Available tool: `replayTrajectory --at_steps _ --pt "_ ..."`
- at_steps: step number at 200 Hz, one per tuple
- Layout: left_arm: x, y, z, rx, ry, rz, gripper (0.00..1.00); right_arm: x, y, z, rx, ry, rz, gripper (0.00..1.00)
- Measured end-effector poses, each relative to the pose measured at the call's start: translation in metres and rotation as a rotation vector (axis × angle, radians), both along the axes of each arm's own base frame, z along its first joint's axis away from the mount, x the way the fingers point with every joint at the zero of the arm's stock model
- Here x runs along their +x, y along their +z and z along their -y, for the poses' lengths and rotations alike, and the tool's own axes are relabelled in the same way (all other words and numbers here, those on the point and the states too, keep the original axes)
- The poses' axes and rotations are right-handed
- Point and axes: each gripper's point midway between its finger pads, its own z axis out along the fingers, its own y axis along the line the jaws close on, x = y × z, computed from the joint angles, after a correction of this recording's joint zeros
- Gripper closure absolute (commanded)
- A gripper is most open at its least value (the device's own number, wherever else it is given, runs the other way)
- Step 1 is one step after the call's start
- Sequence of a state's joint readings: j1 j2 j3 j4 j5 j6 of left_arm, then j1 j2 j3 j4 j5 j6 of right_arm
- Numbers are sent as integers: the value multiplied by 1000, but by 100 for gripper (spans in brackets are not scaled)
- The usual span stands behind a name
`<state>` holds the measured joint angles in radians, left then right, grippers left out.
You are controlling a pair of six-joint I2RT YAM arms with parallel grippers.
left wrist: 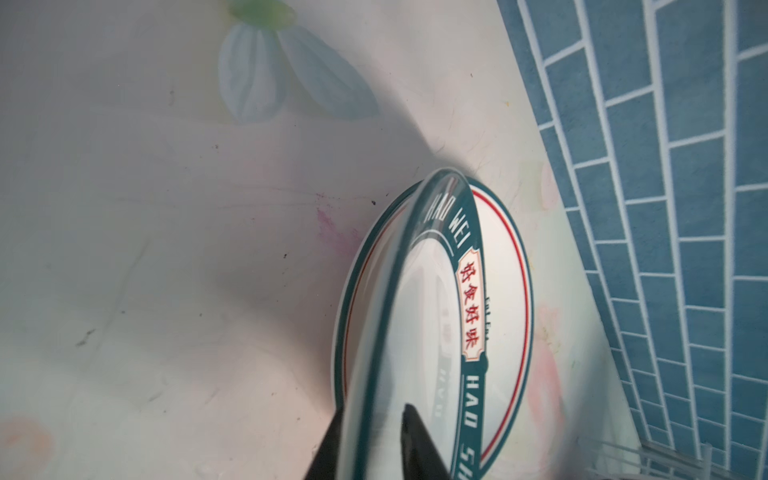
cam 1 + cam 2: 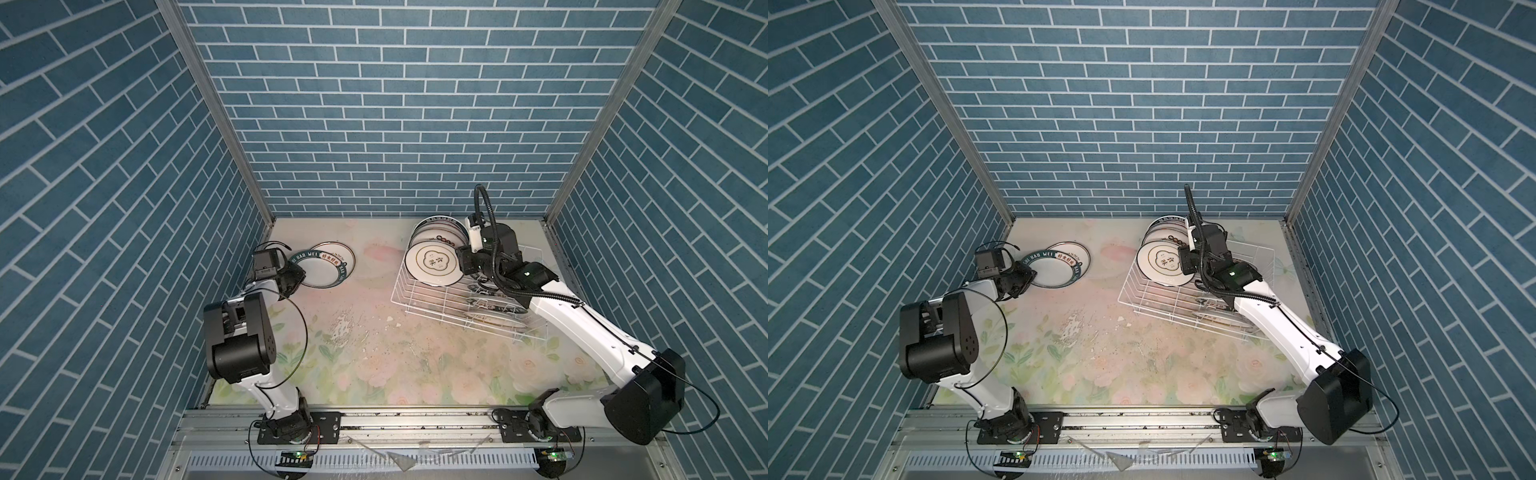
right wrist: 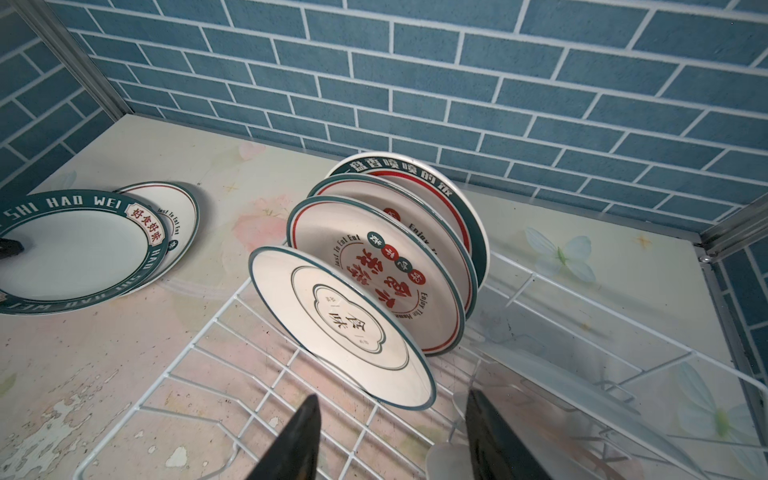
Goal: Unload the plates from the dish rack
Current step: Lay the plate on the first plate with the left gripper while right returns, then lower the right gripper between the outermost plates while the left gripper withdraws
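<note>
**A:** Two round white ceramic plates lie stacked on the floral counter (image 2: pixel 374 353). The broad green-lettered plate (image 2: pixel 320 270) rests on a thin-rimmed plate (image 2: pixel 348 258).

**B:** The left jaws straddle the lettered rim, slightly parted. I can't tell if they're pinching it. It looks like a set-down.

**A:** And the white wire dish rack (image 2: pixel 419 299)?

**B:** Four plates stand upright at its far end. More lean low under the right arm, partly hidden. The right jaws hang wide and empty near the cloud-emblem plate (image 3: pixel 336 328). Next they need to straddle its rim.
</note>
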<state>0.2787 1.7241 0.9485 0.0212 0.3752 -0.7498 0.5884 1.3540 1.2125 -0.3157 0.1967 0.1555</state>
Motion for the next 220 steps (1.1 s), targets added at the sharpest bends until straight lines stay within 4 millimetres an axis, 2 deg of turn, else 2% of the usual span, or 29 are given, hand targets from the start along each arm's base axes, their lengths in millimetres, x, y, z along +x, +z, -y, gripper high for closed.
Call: replayTrajectory --at_steps 24,65,89,110,151,193,201,208,220 --pt "-2 -7 1 -6 -9 -30 62 3 -10 -2 -9 11 -26 42" --pt "1 -3 0 12 -29 -33 50 5 -29 -8 -25 39 -76 41" --pt "4 -1 0 15 -37 -35 46 5 -37 -11 -36 60 -96 41" --pt "9 -2 -1 13 -44 -41 42 5 -39 -13 -34 73 -103 41" --pt "11 -11 5 16 -75 -95 39 5 -40 -13 -28 86 -108 41" --pt "18 -1 15 51 -123 -113 35 3 -40 -15 -20 100 -116 41" --pt "20 1 17 56 -131 -120 32 3 -40 -15 -19 101 -116 41" --pt "23 1 18 65 -139 -125 23 3 -40 -16 -18 103 -117 41" --pt "26 -1 19 82 -155 -141 17 3 -40 -16 -16 105 -118 41"
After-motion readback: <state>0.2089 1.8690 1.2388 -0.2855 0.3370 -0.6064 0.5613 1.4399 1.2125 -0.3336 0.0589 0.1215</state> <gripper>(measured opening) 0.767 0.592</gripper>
